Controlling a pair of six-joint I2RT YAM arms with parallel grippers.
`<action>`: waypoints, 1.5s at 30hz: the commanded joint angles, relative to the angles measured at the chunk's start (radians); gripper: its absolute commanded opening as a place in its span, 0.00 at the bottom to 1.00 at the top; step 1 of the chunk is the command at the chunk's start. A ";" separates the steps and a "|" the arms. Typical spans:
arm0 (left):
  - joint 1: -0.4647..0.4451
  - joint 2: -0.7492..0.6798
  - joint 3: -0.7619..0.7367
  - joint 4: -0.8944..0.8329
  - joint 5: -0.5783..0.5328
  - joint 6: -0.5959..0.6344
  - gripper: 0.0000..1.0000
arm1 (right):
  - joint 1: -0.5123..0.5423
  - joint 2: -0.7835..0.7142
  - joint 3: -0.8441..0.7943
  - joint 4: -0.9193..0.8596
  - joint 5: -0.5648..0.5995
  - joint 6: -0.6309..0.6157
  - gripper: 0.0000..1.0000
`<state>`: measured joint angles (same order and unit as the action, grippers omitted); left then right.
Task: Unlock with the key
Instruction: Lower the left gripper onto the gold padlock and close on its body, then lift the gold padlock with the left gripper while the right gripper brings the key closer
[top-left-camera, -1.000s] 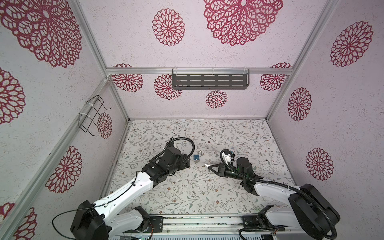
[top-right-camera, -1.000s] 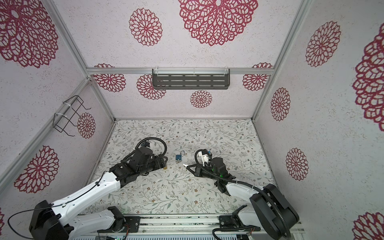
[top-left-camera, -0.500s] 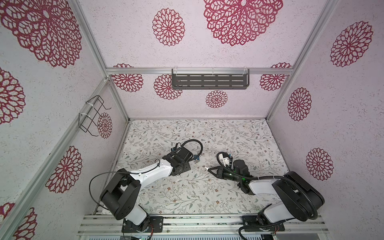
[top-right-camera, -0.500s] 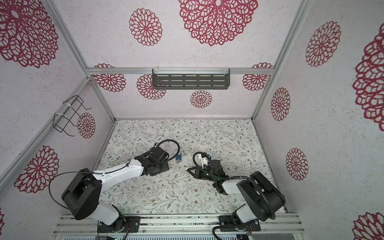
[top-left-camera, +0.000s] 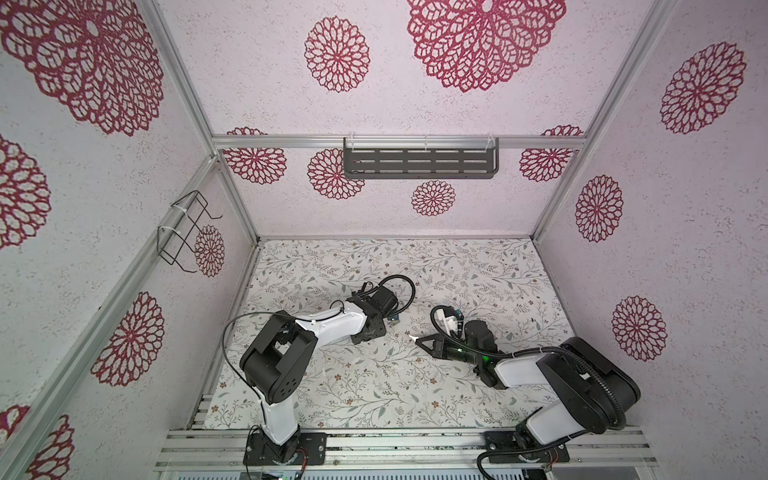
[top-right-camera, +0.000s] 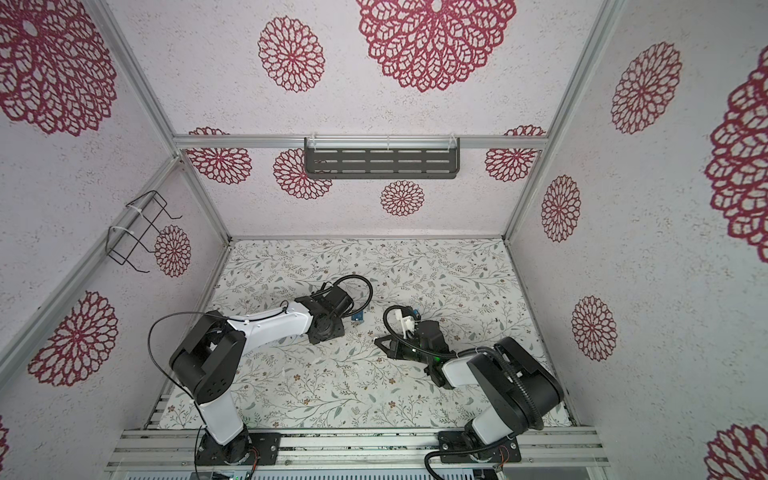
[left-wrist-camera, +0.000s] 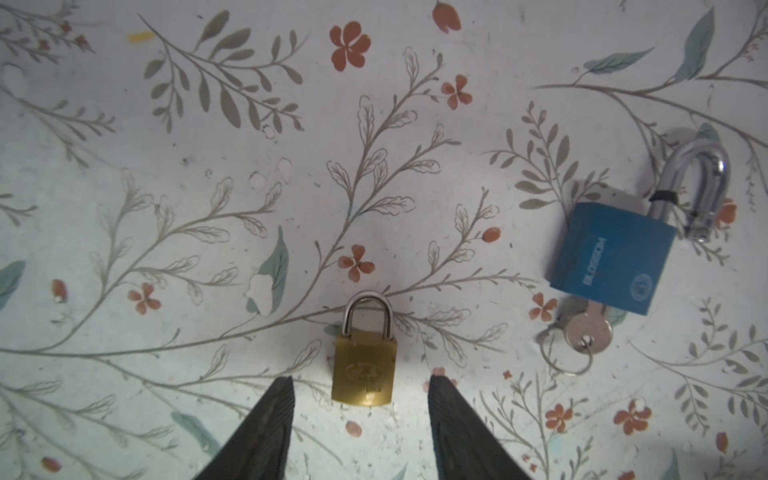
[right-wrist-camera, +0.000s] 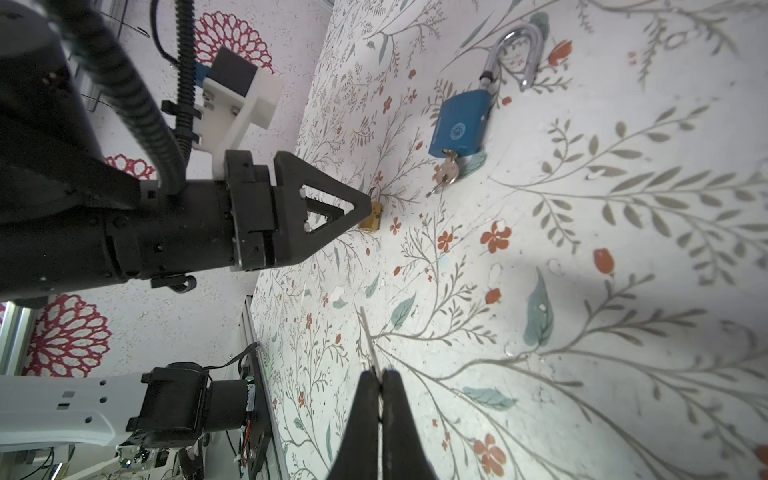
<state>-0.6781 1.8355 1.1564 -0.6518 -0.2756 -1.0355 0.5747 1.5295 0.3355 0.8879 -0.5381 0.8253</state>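
Brass padlock (left-wrist-camera: 363, 370) inside left hand (left-wrist-camera: 360, 380), untouched

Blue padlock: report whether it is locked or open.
Open. The blue padlock has one shackle leg in its body, the other end free beside it; a ringed key sits in its keyhole.

The key (right-wrist-camera: 365, 328) in my right claw (right-wrist-camera: 379, 376) is bare metal; small padlock (left-wrist-camera: 363, 374) dull brass; blue padlock (left-wrist-camera: 611, 257) matt-painted, shackle (left-wrist-camera: 722, 172) polished.
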 joint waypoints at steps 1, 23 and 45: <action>0.004 0.031 0.031 -0.039 -0.009 0.026 0.54 | -0.004 -0.024 0.006 0.003 0.023 -0.052 0.00; 0.005 0.118 0.096 -0.065 0.032 0.048 0.39 | -0.003 -0.066 0.003 -0.044 0.051 -0.099 0.00; 0.003 0.059 0.076 -0.062 0.040 0.012 0.23 | -0.003 -0.076 -0.001 -0.037 0.053 -0.102 0.00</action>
<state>-0.6781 1.9305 1.2369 -0.7044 -0.2306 -1.0039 0.5747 1.4879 0.3355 0.8249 -0.4931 0.7513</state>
